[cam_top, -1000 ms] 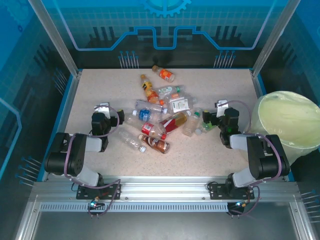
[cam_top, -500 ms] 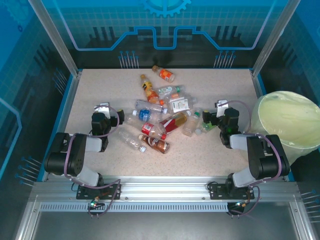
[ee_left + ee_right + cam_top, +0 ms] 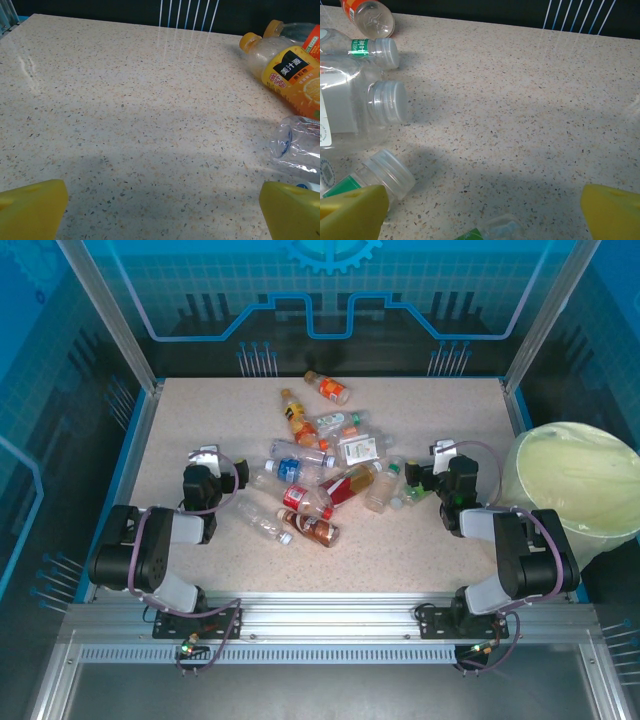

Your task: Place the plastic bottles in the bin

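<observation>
Top external: got plastic bottles (image 3: 350, 480) piled mid-counter (image 3: 200, 410), bin (image 3: 575, 480) parked off the right edge, left hand (image 3: 228, 472) and right hand (image 3: 420, 478) both spread wide, holding nothing, flanking the pile

Juice bottle (image 3: 290, 75), upper right of left wrist view: black label patch w/ white Chinese chars "美汁源", smaller "果粒橙" below. Other labels too blurred to read.

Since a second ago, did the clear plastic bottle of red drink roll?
No. The red drink bottle lies where it was, left of the round pale yellow-green bin.
</observation>
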You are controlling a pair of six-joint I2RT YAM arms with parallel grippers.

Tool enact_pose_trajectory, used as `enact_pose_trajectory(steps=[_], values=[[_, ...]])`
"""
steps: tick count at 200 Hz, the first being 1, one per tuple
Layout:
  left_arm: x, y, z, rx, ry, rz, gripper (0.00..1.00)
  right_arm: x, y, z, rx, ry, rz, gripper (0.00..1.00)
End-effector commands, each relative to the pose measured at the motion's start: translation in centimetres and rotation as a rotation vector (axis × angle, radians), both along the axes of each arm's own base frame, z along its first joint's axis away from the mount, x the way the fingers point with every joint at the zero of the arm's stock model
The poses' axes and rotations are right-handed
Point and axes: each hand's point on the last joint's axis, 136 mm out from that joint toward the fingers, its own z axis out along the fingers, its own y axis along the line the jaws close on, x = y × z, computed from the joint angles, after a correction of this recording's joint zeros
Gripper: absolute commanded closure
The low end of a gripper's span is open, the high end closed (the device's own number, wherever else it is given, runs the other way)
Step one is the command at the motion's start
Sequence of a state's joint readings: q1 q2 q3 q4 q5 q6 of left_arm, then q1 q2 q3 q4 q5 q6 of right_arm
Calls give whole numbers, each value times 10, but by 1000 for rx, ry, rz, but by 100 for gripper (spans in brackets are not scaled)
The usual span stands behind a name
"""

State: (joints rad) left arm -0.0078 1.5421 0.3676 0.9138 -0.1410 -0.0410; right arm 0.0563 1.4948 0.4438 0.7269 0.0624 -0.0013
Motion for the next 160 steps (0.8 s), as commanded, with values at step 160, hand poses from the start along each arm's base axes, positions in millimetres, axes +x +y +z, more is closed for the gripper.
enact_pose_trajectory(steps=[160], values=[[-89,16,100,-403,125,286,1,-42,-4,15,434,548,-640,0]])
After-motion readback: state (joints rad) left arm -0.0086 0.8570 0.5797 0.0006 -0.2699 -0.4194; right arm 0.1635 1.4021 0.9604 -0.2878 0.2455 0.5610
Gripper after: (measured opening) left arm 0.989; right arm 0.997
